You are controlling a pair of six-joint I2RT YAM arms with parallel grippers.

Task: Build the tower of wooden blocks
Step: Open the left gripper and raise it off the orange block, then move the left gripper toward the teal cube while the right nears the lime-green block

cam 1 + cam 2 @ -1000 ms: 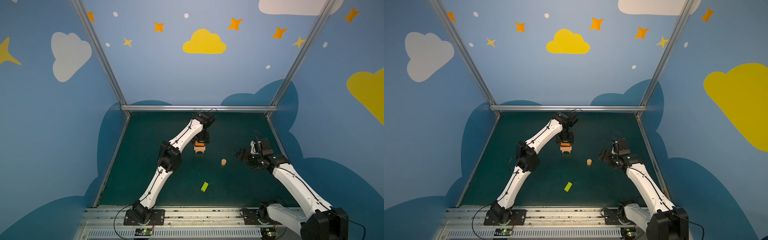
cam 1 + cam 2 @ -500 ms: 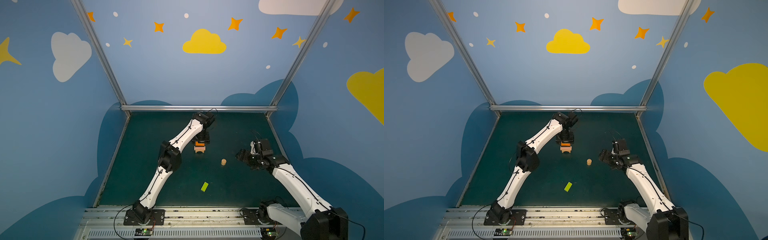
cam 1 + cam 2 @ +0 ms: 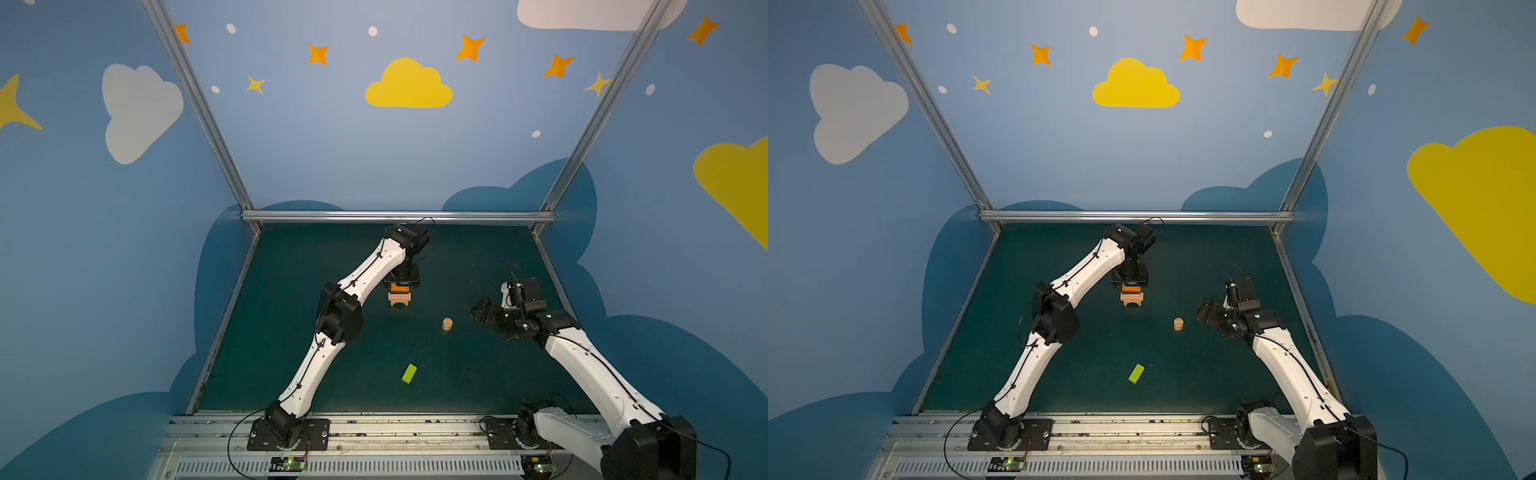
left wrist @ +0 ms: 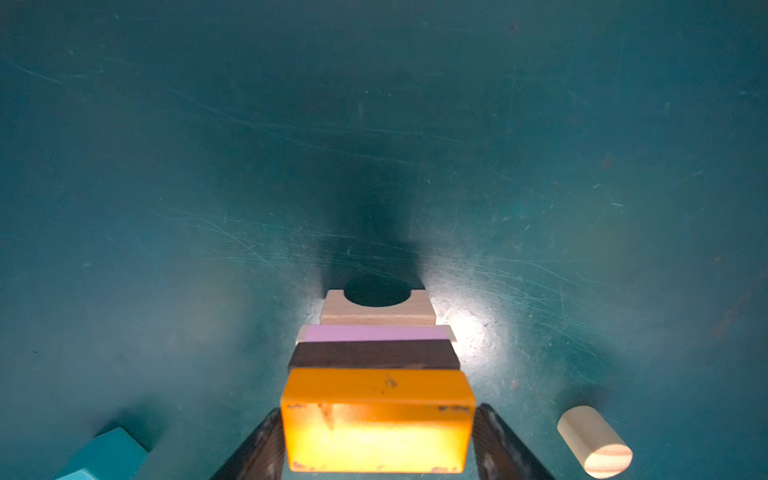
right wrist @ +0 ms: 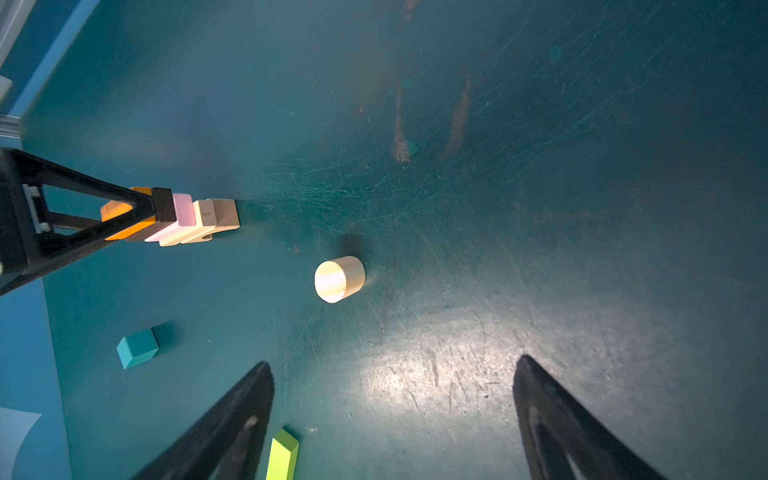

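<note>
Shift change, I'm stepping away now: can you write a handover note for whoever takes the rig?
Left gripper straddles the orange brick atop the tower; grip or release unclear.
Right gripper: open, empty, above the mat near the tan cylinder.
Done: tan arch, tan plank, pink brick, dark brown brick, orange on top.
To do: stack the cylinder, lime green brick and teal cube, all loose on the mat.

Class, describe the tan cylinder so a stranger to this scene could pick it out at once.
Start at the dark green table and find the wood block tower near its middle. Between that stack and the right gripper sits the tan cylinder, touching nothing. It is the only round loose piece: the lime green brick and teal cube are flat-sided.
</note>
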